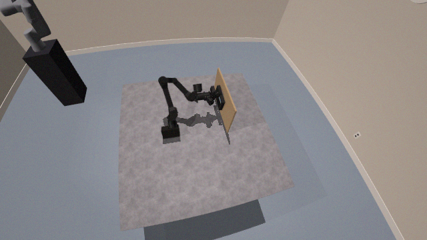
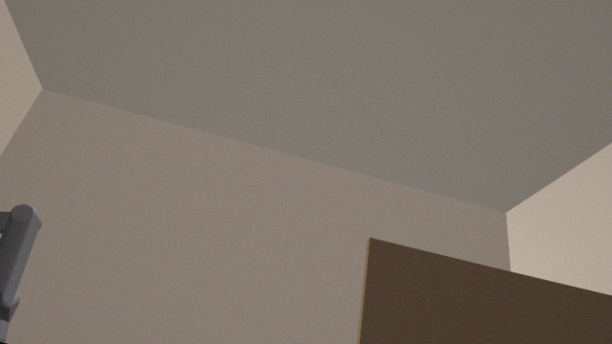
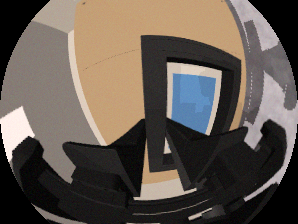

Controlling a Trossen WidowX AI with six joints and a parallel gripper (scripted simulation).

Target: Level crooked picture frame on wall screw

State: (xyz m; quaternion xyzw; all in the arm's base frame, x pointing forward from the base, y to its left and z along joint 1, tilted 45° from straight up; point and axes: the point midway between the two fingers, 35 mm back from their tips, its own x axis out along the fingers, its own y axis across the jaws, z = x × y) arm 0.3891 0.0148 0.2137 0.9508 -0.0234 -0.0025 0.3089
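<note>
The picture frame (image 1: 221,105) (image 3: 153,75) is black with a pale mat and a blue picture. It is in front of the upright tan board (image 1: 230,117) (image 3: 107,75) (image 2: 478,306). My gripper (image 1: 216,95) (image 3: 155,121) is shut on the frame's left bar as the wrist view shows it, with one finger on each side of the bar, low on it. In the wrist view the left bar looks nearly upright and the top bar slopes down to the right, but the lens bends the view, so I cannot tell the exact tilt. The screw and the notched strip are hidden.
The board stands on the grey mottled table top (image 1: 200,173), in front of the arm's base (image 1: 170,131). A second, grey arm (image 1: 35,20) (image 2: 19,253) stands on a black pedestal (image 1: 57,73), away from the table. The exterior view shows neither the frame nor my gripper.
</note>
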